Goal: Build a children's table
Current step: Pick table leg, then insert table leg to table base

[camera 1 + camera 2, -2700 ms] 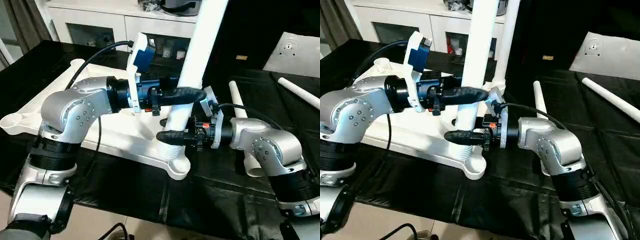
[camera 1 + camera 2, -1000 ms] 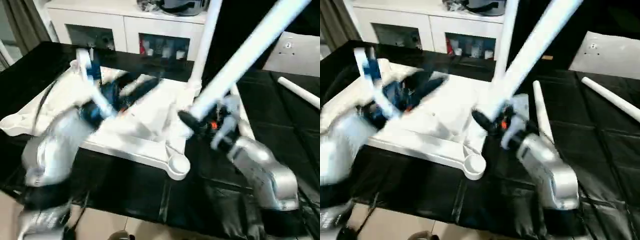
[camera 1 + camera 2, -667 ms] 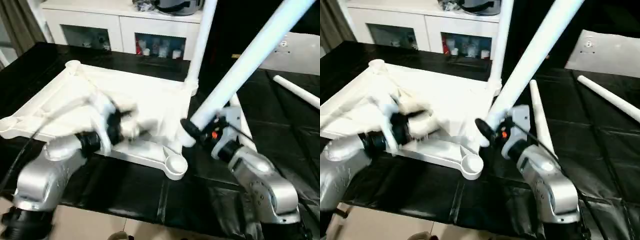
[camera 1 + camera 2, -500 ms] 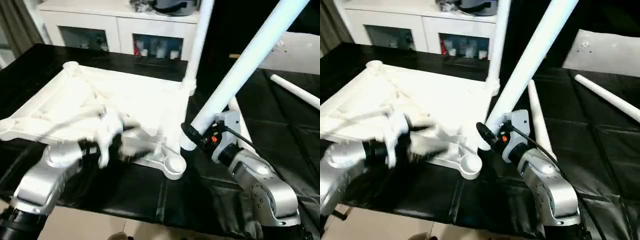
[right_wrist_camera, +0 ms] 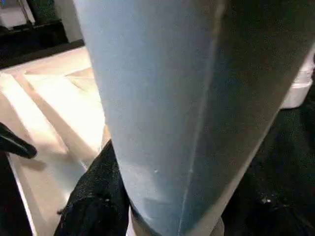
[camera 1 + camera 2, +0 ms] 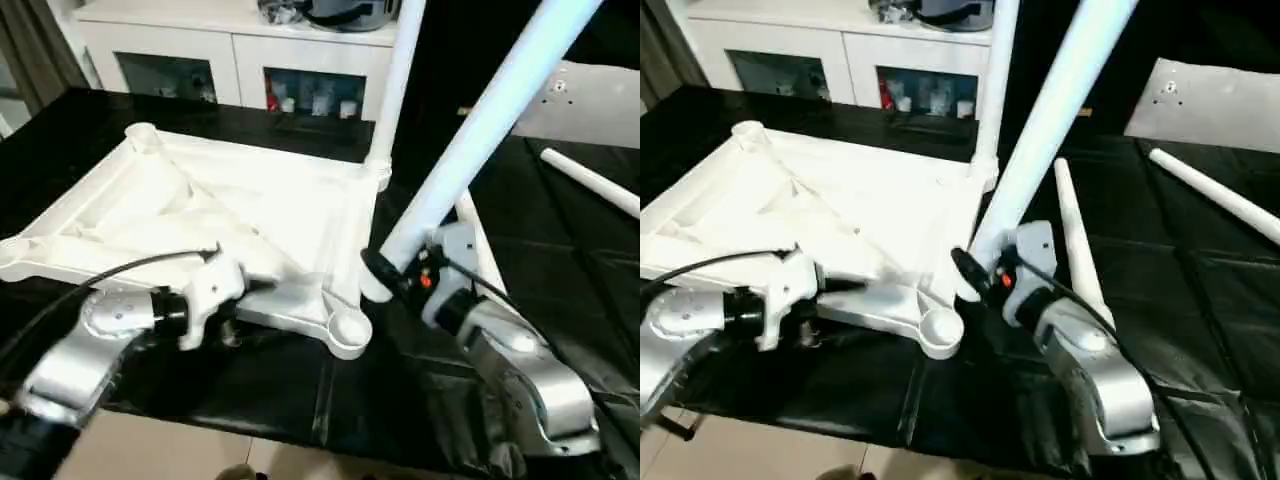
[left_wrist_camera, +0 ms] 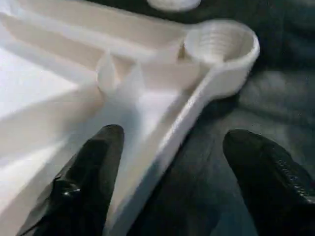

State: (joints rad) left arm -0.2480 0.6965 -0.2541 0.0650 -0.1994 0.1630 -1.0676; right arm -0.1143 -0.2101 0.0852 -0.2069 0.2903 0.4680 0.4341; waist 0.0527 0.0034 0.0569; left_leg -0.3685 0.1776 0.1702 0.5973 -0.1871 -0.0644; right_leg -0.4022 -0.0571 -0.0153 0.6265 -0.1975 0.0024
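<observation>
The left gripper [image 7: 167, 182] straddles the near rim of the tabletop [image 6: 250, 200], fingers apart (not yet clamped), beside the empty corner socket [image 6: 348, 327]. Right of it, the right gripper [image 6: 375, 275] clasps a leg [image 6: 470, 140], tilted, its foot just beside that socket. Step: fitting this leg. Next: upright it and seat it.

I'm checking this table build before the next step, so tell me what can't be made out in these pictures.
- Left end effector: in the head views its fingertips are hard to make out at the tabletop edge.
- Held leg: top cut off by the head views' upper edge.
- Corner socket: its inside is too small to read in the head views.
- Cabinet shelf contents: too small.
</observation>
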